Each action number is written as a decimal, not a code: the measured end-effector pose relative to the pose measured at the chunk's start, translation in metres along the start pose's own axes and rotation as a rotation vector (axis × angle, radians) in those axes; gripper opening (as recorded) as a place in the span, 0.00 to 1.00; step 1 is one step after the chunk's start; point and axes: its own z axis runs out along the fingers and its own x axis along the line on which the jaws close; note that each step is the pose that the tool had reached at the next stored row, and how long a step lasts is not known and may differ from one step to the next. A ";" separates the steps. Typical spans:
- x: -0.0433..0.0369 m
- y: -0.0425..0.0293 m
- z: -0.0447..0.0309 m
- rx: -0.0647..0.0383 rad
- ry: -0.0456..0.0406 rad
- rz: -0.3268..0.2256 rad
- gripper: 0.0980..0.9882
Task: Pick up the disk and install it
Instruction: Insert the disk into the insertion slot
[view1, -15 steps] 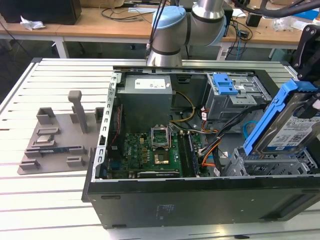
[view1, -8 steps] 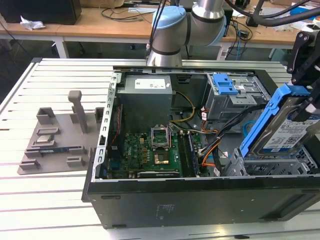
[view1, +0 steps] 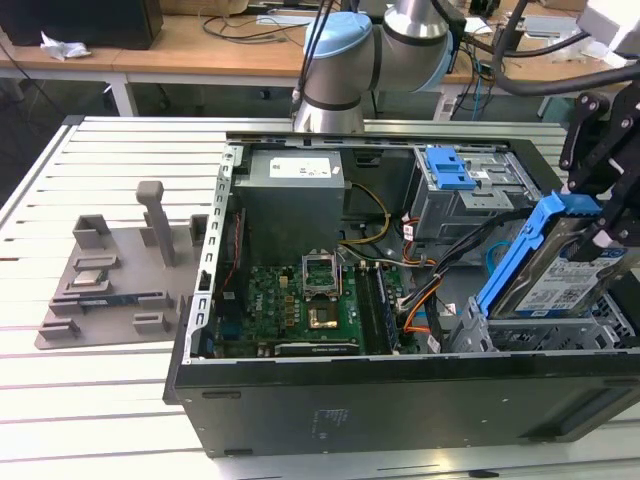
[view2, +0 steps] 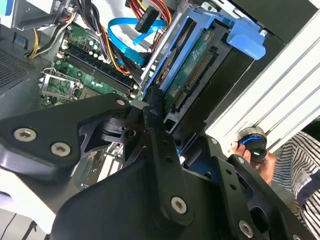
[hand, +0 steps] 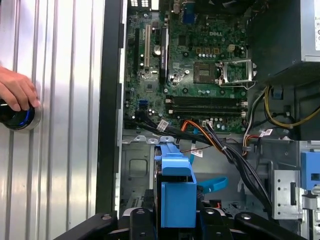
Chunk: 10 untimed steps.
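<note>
Open computer case (view1: 300, 400) lies on its side on a slatted metal table (view1: 110, 400), its motherboard (view1: 290, 305) exposed. At the exterior view's right, the black gripper (view1: 608, 215) is clamped on the disk (view1: 565, 270), holding it tilted with one edge inside the case's drive bay corner, likely so it can slide into the bay. A grey fixture tray (view1: 110, 275) sits beside the case. A hand (hand: 15, 90) rests on a round button (hand: 17, 117) on the table, in the first wrist view.
</note>
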 end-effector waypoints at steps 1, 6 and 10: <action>0.0000 -0.0002 0.0030 0.000 0.0001 0.000 0.30; 0.0001 -0.0012 0.0156 0.000 0.0000 0.000 0.30; 0.0001 -0.0021 0.0262 0.000 0.0001 0.000 0.30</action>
